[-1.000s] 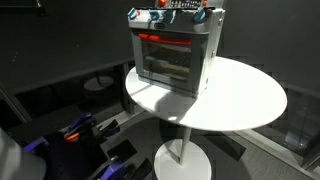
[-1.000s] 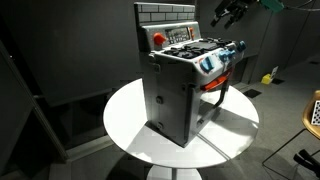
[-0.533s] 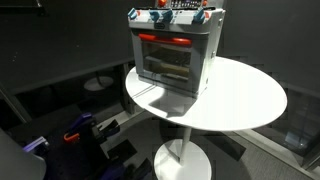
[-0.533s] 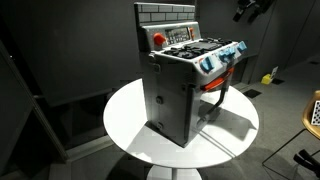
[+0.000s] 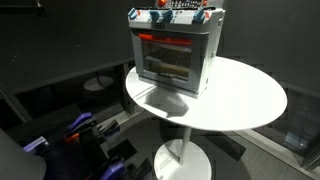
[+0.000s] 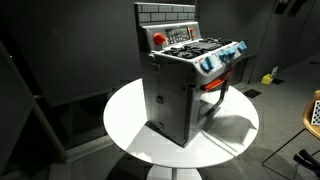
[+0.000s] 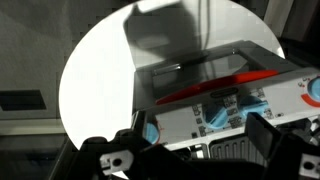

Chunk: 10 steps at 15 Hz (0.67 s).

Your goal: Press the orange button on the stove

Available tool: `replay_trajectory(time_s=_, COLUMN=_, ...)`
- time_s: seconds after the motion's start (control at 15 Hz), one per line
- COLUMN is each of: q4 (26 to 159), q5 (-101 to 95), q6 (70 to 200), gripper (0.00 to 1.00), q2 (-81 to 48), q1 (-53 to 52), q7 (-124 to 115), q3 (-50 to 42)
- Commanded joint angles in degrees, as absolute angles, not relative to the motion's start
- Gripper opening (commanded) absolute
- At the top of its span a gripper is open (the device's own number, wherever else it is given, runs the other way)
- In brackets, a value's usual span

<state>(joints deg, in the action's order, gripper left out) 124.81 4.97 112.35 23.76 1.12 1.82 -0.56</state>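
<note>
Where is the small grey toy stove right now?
The grey toy stove stands upright on the round white table in both exterior views; the wrist view looks down on it.

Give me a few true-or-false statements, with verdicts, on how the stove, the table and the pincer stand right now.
1. The stove stands upright on a round white table. True.
2. The pincer is pressing on the stove's top. False: in an exterior view it hangs high at the picture's edge, clear of the stove.
3. The bar handle on the stove's door is red. True.
4. The pincer grips an object. False: in the wrist view its fingers stand wide apart with nothing held between them.
</note>
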Motion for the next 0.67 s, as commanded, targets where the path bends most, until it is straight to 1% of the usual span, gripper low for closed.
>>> replay_trajectory(time_s=0.0, q4=125.3, q5=2.1, q6=106.4, gripper=1.00, q2=26.9, q1=1.9, q7=-0.6, q3=-0.3)
replay_trajectory(time_s=0.27, q4=125.1, q5=0.2, q6=103.6, gripper=1.00, q2=27.1, q1=2.4, q7=-2.3, q3=-0.3)
replay_trajectory(time_s=0.6, q4=124.7, q5=1.3, q6=104.7, gripper=1.00, q2=26.2, q1=1.5, q7=-0.8, q3=-0.7)
